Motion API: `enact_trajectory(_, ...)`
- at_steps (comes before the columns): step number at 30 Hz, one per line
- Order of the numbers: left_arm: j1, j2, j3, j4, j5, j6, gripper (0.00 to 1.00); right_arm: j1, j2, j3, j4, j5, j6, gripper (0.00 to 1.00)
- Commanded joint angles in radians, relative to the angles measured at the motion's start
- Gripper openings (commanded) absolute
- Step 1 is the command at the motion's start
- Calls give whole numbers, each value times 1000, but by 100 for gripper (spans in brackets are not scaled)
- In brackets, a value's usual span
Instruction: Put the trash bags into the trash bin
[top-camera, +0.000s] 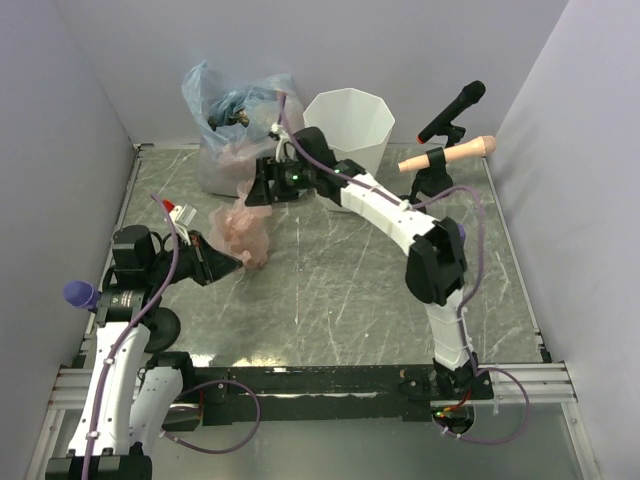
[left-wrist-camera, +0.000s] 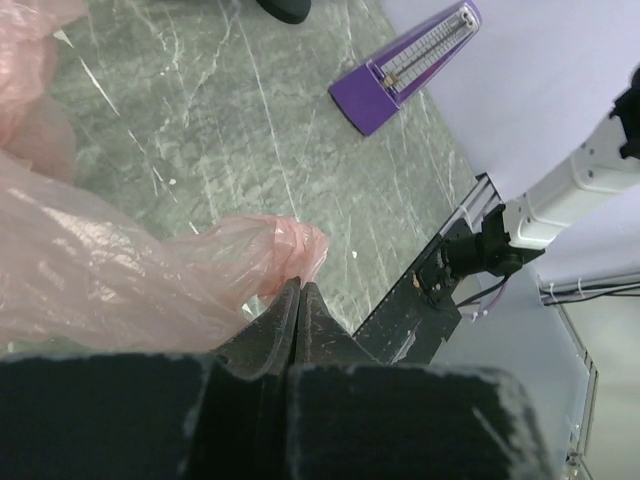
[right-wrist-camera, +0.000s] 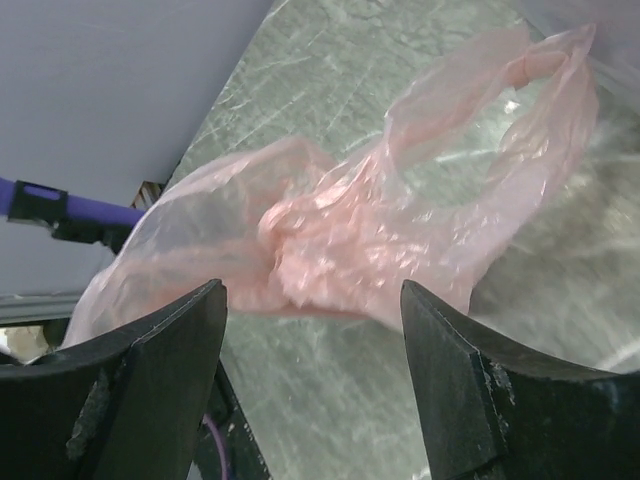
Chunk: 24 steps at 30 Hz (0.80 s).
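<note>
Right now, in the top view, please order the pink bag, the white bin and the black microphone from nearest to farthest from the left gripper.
1. Pink bag: pinched in the left gripper.
2. White bin: back, centre.
3. Black microphone: back right.

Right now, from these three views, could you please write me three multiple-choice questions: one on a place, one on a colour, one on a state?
1. Where does the trash bin stand?
A) at the back, right of the stuffed clear-bluish bag
B) at the near edge, between the arm bases
C) lying on its side at the left wall

2. What colour is the loose trash bag?
A) black
B) pink
C) green

3. The left hand is:
A) wide open above the bin
B) shut on the loose trash bag
C) out of view

Answers:
1 A: the top view shows it upright by the back wall.
2 B: all views show pink film.
3 B: its wrist view shows it closed, pinching the film.
</note>
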Motion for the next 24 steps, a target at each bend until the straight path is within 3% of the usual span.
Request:
enact_trajectory(1,-3,10,-2,7,46,17,1,32,101,147,40,8,-14,77)
enact_trajectory(8,-2,44,6,4,56,25,1,74,281,329,75,89,-109,79)
enact_trajectory(12,-3,61,10,1,58,28,1,98,351,414,124,143,-239,85)
enact_trajectory(19,-3,90,59,-5,44,50,1,126,395,383,51,-1,-298,88)
enact_trajectory(24,-3,97,70,-15,30,54,1,129,395,290,78,-176,-193,69)
